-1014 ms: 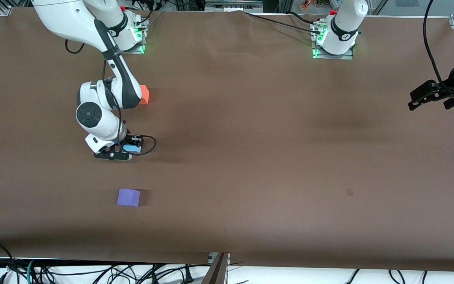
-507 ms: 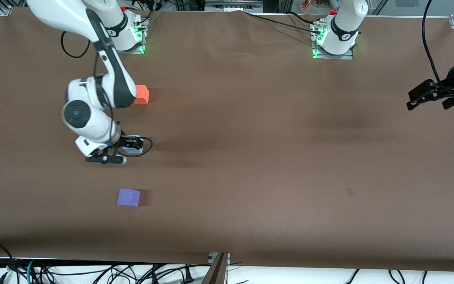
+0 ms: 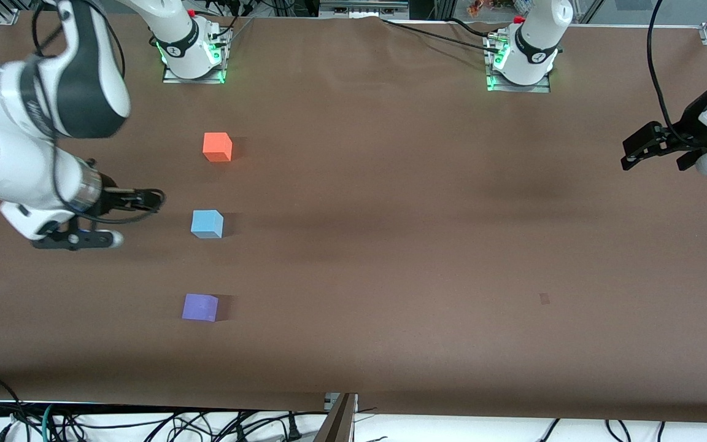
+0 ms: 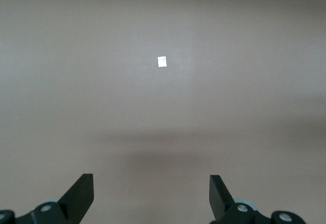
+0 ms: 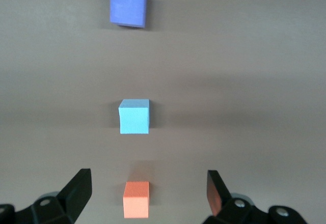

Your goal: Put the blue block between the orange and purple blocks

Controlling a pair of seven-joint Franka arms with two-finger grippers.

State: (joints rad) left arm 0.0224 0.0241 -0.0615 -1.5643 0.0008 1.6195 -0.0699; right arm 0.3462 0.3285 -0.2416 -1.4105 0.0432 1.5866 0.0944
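The blue block (image 3: 207,223) stands free on the brown table, in line between the orange block (image 3: 217,147), which is farther from the front camera, and the purple block (image 3: 200,307), which is nearer. My right gripper (image 3: 148,199) is open and empty, raised above the table beside the blue block at the right arm's end. The right wrist view shows the orange block (image 5: 136,199), the blue block (image 5: 134,116) and the purple block (image 5: 128,6) in a row, with my open right gripper (image 5: 147,174) over them. My left gripper (image 3: 633,153) is open and empty and waits at the left arm's end of the table.
The brown table (image 3: 390,215) carries a small dark mark (image 3: 544,299) nearer the front camera toward the left arm's end. The left wrist view shows my left gripper (image 4: 150,176) over bare table with a small white mark (image 4: 162,61). Cables hang along the table's front edge.
My right gripper has let go of the blue block, risen and drawn away toward the right arm's end of the table. The blue block stays between the orange and purple blocks.
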